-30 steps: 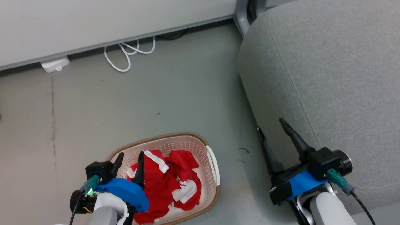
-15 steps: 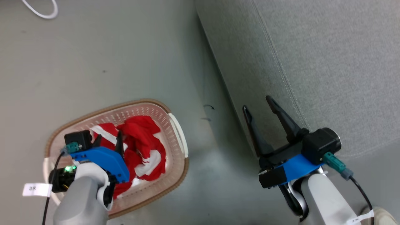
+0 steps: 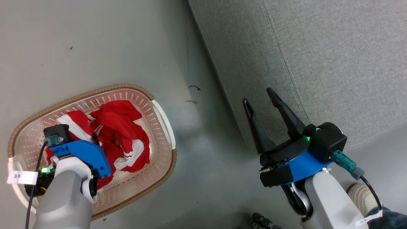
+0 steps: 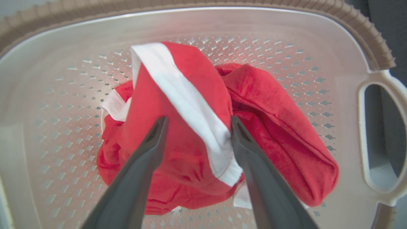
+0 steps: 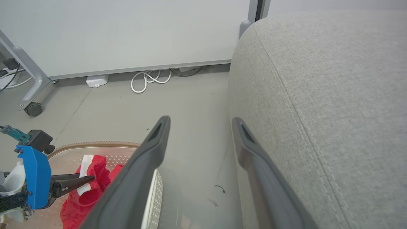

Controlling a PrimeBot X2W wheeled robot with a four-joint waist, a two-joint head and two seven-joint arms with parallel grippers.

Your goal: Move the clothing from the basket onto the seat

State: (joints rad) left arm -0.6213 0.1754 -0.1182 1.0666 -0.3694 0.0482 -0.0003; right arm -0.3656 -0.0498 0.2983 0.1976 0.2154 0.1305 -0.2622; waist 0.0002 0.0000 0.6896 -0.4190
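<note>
The left claw (image 4: 198, 122) hung inside the basket (image 4: 222, 25) with its jaws spread wide, one finger on each side of a raised fold of the clothing (image 4: 270, 127). A white stripe ran across that fold between the fingers. Whether the tips already pressed into the fabric could not be told, but nothing was gripped. Both red garments lay bunched in the basket, directly under and ahead of this claw.

The right claw (image 3: 258, 96) was also wide and empty. It hovered over the floor (image 3: 95, 41), with the front edge of the seat (image 3: 318, 63) just beside its outer finger.

The step in hand looked like the first pick, the reach still under way and the grip not yet made. The next move probably called for closing on the fold deep enough to catch fabric rather than trim. After that the garment would need lifting clear of the rim and carrying past the right claw onto the seat.
</note>
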